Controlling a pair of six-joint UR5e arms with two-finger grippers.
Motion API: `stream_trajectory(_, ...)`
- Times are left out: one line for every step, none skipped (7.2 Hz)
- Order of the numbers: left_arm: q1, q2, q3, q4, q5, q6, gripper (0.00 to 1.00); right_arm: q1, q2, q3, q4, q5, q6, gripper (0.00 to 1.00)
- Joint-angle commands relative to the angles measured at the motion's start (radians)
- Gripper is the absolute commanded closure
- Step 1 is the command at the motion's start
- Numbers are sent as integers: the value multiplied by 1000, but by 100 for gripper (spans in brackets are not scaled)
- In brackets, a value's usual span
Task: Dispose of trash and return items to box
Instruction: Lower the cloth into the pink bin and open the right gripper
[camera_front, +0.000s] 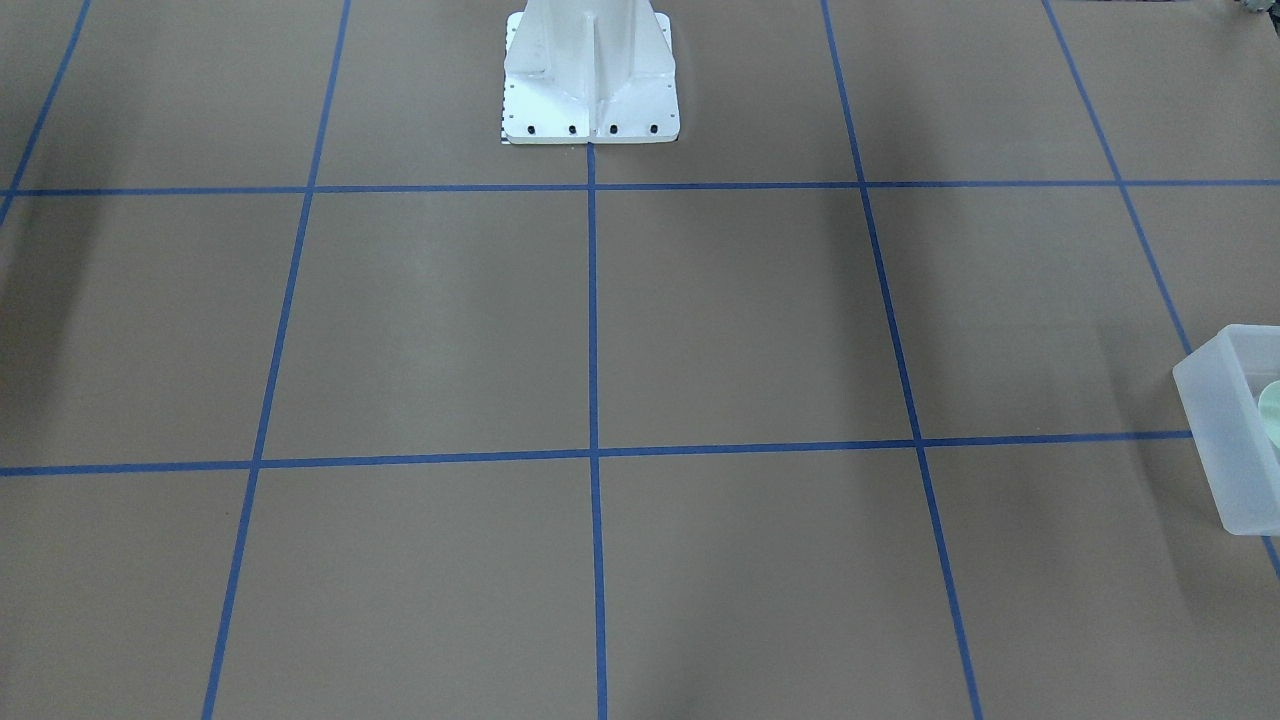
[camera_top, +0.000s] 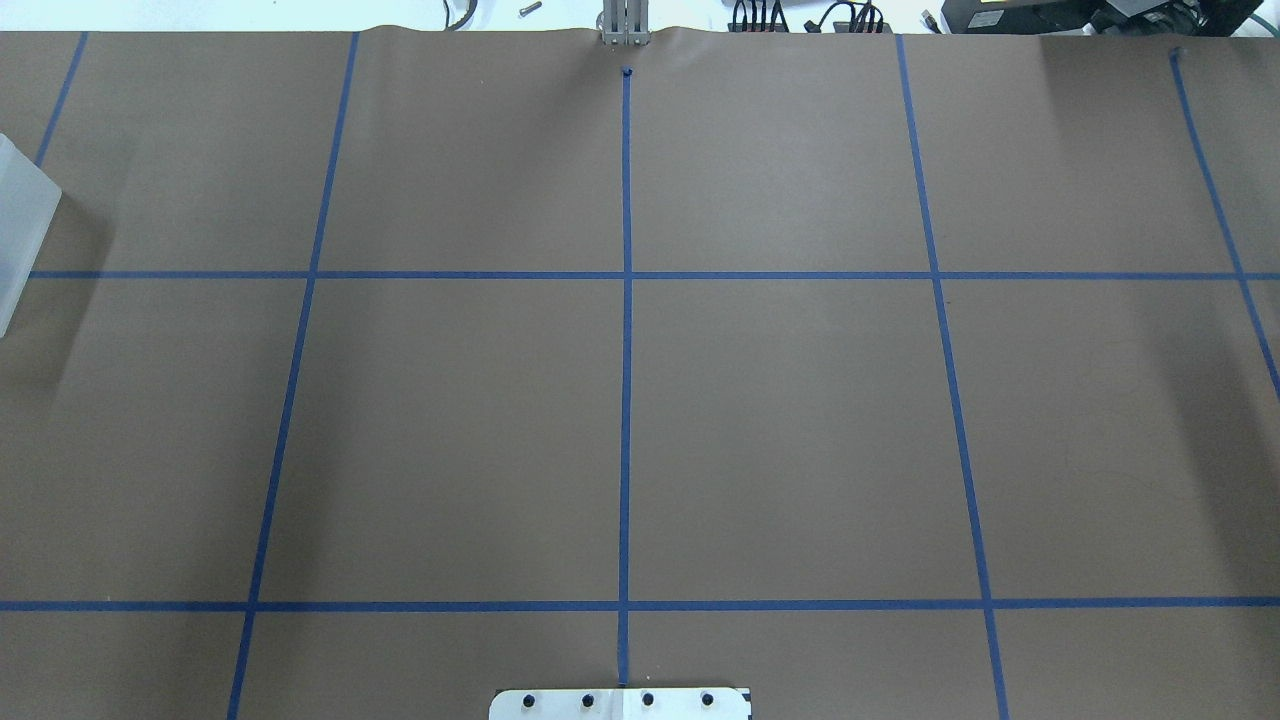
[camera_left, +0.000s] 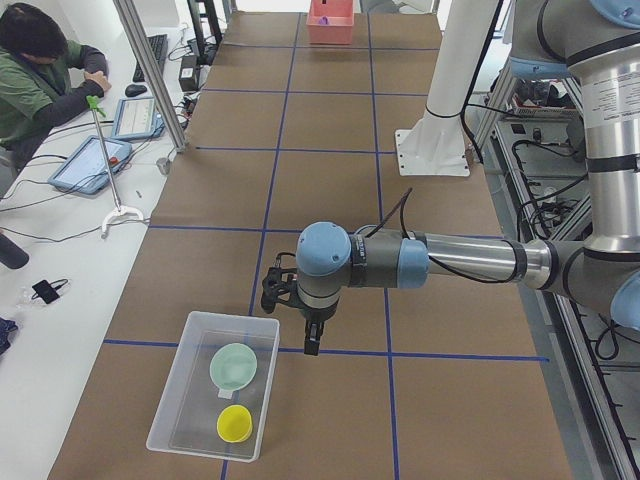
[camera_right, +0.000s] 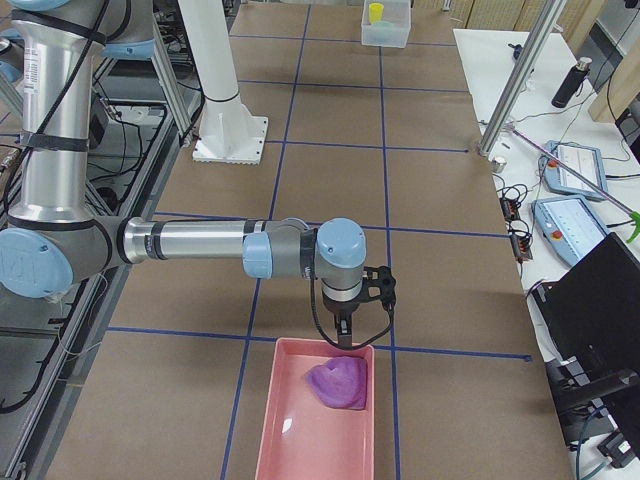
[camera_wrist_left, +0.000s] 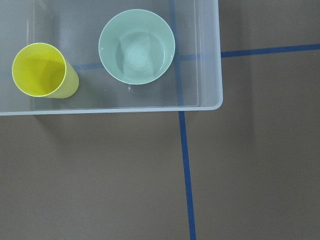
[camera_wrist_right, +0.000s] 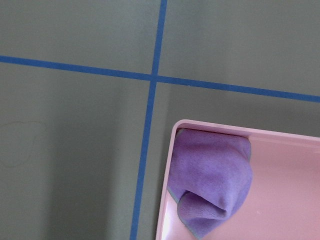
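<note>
Sitting upright in the box: cup and bowl, side by side, not touching. Box is at the worktop's left end, toward the edge far from the robot.

Cup looks like thin, stiff plastic, so probably light and slick. Best hold is likely a rim pinch, one finger inside and one outside; a side squeeze could make it slip or tip. Bowl is probably also light and rigid, and too wide to span, so pinch its rim.

Left gripper hangs just beside the box's robot-side wall and holds nothing I can see. Cannot tell if its jaws are spread.

At the right end, the cloth lies bunched in a corner of the pink bin. It looks soft and limp; grab a raised fold. Right gripper hovers over that bin's edge, jaw state unclear.

Both items boxed, so the task looks about finished.
</note>
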Motion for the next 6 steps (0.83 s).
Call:
stream_trajectory(0,0,0,-2,1,2,1,0,-49,6,4,-33,-7,0)
stream_trajectory(0,0,0,-2,1,2,1,2,-55,6,4,-24,-2,0)
stream_trajectory(0,1,0,-2,1,2,1,8,-57,10,-2,-19,-1,0)
stream_trajectory(0,1,-1,-2,-1,4,1,8,-67,1,3,-20,-5,0)
stream_trajectory(0,1,-1,-2,-1,4,1,10,-70,23,7,-19,-9,0)
stream_trajectory(0,1,-1,-2,1,4,1,10,-83,29,6,-34,-9,0)
